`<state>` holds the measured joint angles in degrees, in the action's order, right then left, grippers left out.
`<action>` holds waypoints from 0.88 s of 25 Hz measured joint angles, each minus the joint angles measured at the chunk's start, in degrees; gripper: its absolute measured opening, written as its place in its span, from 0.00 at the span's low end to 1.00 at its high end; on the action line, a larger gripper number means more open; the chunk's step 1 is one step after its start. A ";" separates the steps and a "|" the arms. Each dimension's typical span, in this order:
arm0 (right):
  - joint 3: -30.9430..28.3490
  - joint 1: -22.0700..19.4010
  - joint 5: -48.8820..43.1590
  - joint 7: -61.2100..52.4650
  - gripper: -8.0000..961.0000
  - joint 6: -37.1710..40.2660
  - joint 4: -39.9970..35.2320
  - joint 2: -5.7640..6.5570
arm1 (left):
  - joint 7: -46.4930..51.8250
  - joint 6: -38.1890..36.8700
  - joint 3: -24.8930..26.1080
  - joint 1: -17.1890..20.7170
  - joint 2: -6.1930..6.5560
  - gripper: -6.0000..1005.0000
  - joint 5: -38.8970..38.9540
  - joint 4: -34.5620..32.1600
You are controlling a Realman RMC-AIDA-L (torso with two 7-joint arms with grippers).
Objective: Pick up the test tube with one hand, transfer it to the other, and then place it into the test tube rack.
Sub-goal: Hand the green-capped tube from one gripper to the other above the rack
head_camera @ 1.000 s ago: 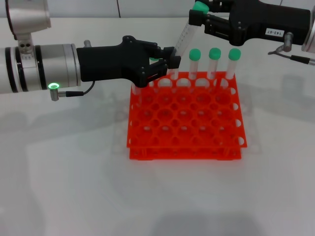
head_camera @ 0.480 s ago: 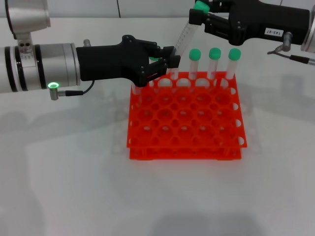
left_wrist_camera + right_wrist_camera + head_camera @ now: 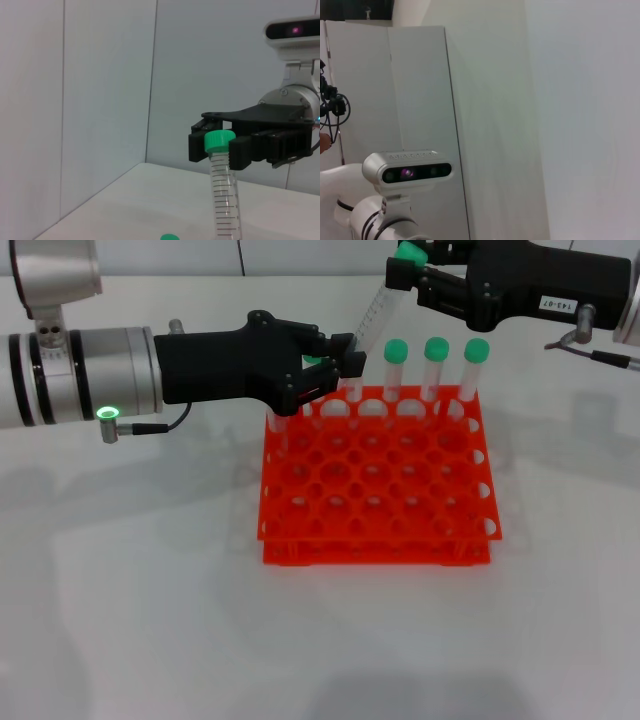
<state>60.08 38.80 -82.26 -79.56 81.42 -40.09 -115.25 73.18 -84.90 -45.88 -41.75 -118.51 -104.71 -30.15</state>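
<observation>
The test tube (image 3: 375,310), clear with a green cap, hangs tilted above the back left of the orange-red rack (image 3: 380,490). My left gripper (image 3: 345,358), on the wrist with the green light, is shut on the tube's lower part. My right gripper (image 3: 405,265), with the white label, comes in from the upper right and its fingers clamp the green cap. The left wrist view shows the tube (image 3: 225,200) upright with the right gripper (image 3: 219,145) closed on either side of the cap. The right wrist view shows neither the tube nor the rack.
Three more green-capped tubes (image 3: 436,365) stand in the rack's back row, right of the held tube. Another green cap (image 3: 170,236) shows low in the left wrist view. The rack's front rows are open holes. White table lies all around.
</observation>
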 joint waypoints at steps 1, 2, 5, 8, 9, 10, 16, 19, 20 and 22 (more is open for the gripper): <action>0.01 0.05 -0.04 -0.01 0.30 -0.02 0.00 0.01 | 0.02 0.00 0.00 0.00 0.03 0.22 0.00 0.00; 0.02 0.08 -0.07 -0.01 0.30 -0.03 0.00 0.01 | 0.11 0.00 0.00 0.00 0.03 0.22 0.00 0.00; 0.03 0.11 -0.16 -0.03 0.30 -0.04 0.01 0.03 | 0.46 -0.01 0.00 0.00 0.02 0.22 0.00 0.00; 0.09 0.12 -0.30 -0.04 0.30 -0.03 -0.10 0.03 | 0.66 -0.39 -0.07 -0.01 -0.07 0.23 -0.20 0.00; 0.12 0.13 -0.40 -0.05 0.30 -0.03 -0.12 0.03 | 0.76 -0.55 -0.22 -0.03 -0.07 0.23 -0.32 0.00; 0.15 0.13 -0.53 -0.06 0.30 -0.02 -0.14 0.02 | 0.97 -0.73 -0.62 -0.10 -0.05 0.23 -0.38 -0.04; 0.15 0.13 -0.61 -0.06 0.30 -0.17 -0.18 0.03 | 2.04 -0.94 -1.85 0.62 -0.42 0.23 0.14 -1.43; 0.13 0.13 -0.49 -0.07 0.30 -0.15 -0.26 0.03 | 3.42 -0.75 -1.85 0.67 -0.44 0.24 0.18 -1.50; 0.13 0.13 -0.45 -0.07 0.30 -0.14 -0.28 0.03 | 3.88 -0.73 -1.84 0.66 -0.45 0.24 0.18 -1.65; 0.12 0.14 -0.45 -0.07 0.30 -0.12 -0.30 0.00 | 4.67 -0.69 -1.81 0.80 -0.46 0.24 0.18 -2.26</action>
<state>60.20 38.94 -82.71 -79.63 81.30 -40.40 -115.25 77.84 -85.59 -47.69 -40.96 -118.96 -104.52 -32.42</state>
